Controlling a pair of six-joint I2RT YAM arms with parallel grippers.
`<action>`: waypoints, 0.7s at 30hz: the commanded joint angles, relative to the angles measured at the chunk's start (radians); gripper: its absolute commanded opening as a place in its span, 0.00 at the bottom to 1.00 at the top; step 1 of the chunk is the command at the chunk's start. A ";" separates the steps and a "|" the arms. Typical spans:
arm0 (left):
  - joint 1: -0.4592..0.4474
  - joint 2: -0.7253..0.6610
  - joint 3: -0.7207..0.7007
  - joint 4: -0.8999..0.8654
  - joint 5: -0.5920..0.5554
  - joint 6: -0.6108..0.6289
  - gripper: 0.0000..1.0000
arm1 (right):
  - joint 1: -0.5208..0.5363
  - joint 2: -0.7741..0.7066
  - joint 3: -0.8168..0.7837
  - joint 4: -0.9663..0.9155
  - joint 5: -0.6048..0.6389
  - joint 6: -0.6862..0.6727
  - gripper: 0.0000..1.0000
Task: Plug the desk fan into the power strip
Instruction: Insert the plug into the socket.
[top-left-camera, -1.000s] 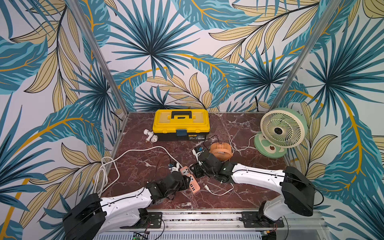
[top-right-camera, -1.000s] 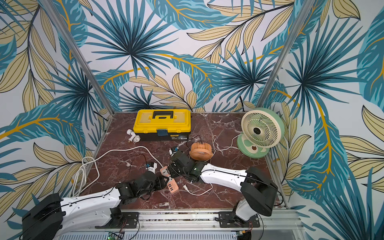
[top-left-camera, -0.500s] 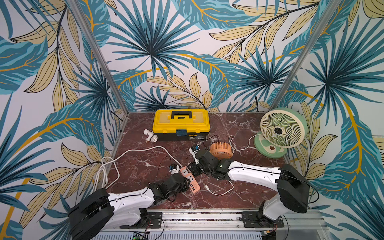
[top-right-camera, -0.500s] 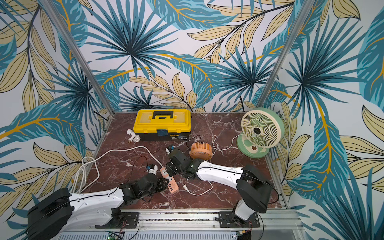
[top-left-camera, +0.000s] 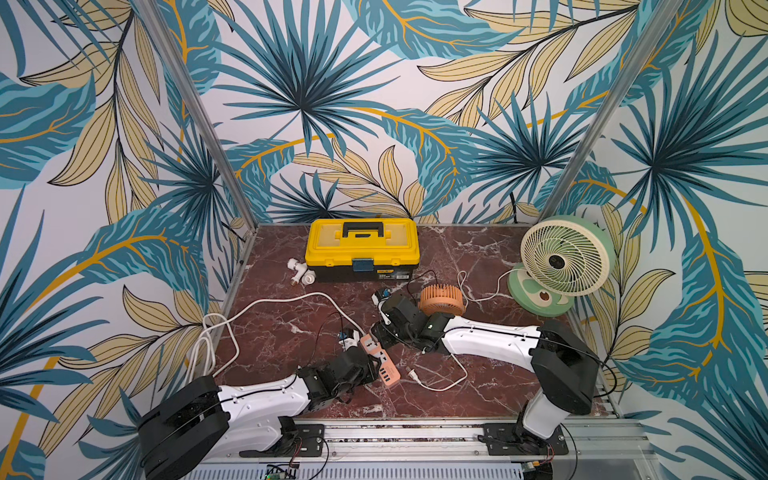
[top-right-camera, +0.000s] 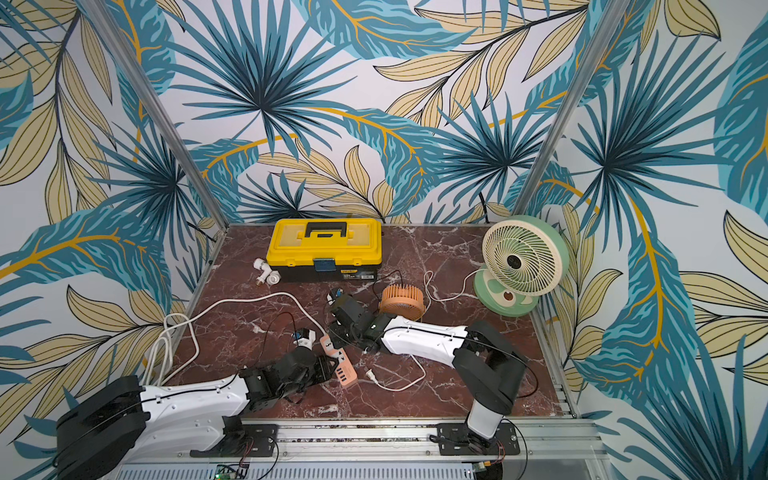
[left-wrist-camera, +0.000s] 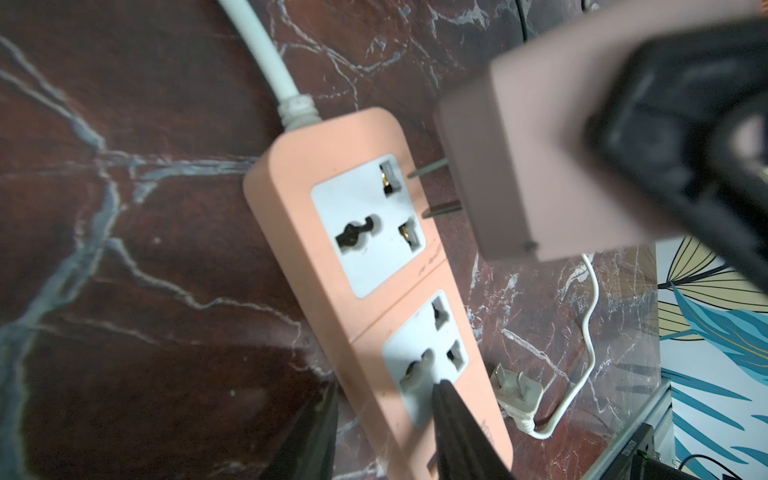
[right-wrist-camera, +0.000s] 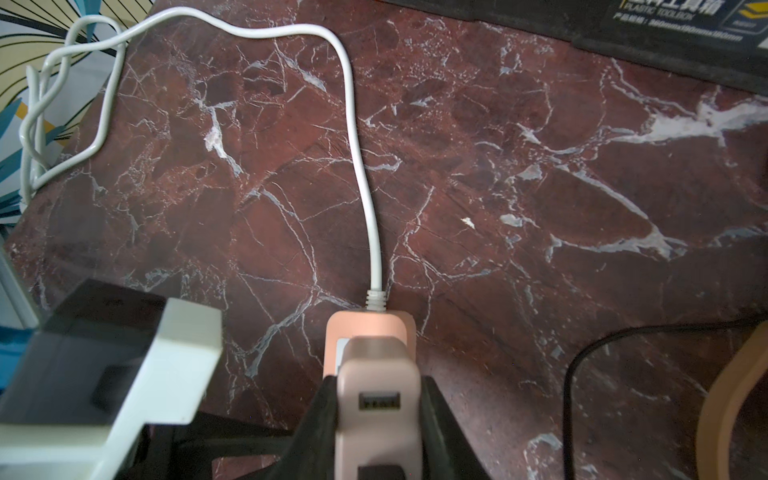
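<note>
The salmon-orange power strip (top-left-camera: 380, 361) (top-right-camera: 340, 361) (left-wrist-camera: 332, 232) (right-wrist-camera: 368, 324) lies flat at the table's front centre. My right gripper (top-left-camera: 379, 337) (right-wrist-camera: 379, 378) is shut on a pinkish USB adapter (left-wrist-camera: 540, 158) (right-wrist-camera: 378, 399). The adapter's two prongs hang just off the edge of the strip's far socket. My left gripper (top-left-camera: 374, 370) (left-wrist-camera: 386, 384) is open at the strip's near end, with one finger beside the strip and one over the near socket. The green desk fan (top-left-camera: 563, 262) (top-right-camera: 521, 257) stands at the back right. Its white plug (top-left-camera: 411, 372) (left-wrist-camera: 515, 390) lies loose beside the strip.
A small orange round fan (top-left-camera: 440, 298) with a black cable sits behind my right wrist. A yellow toolbox (top-left-camera: 361, 247) and a white pipe fitting (top-left-camera: 301, 272) stand at the back. The strip's thick white cord (top-left-camera: 270, 303) loops off the left edge.
My right gripper has carried the adapter left, closer over the strip's far socket. My left gripper's jaws have narrowed around the strip's near end.
</note>
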 joint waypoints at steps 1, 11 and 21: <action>0.001 0.019 -0.043 -0.060 -0.032 0.004 0.40 | -0.001 0.020 0.008 -0.022 0.023 -0.016 0.00; 0.001 0.015 -0.067 -0.045 -0.031 0.002 0.37 | -0.002 0.037 -0.007 -0.020 0.010 -0.022 0.00; 0.000 0.019 -0.073 -0.044 -0.038 0.004 0.37 | -0.002 0.017 -0.063 0.021 -0.024 -0.006 0.00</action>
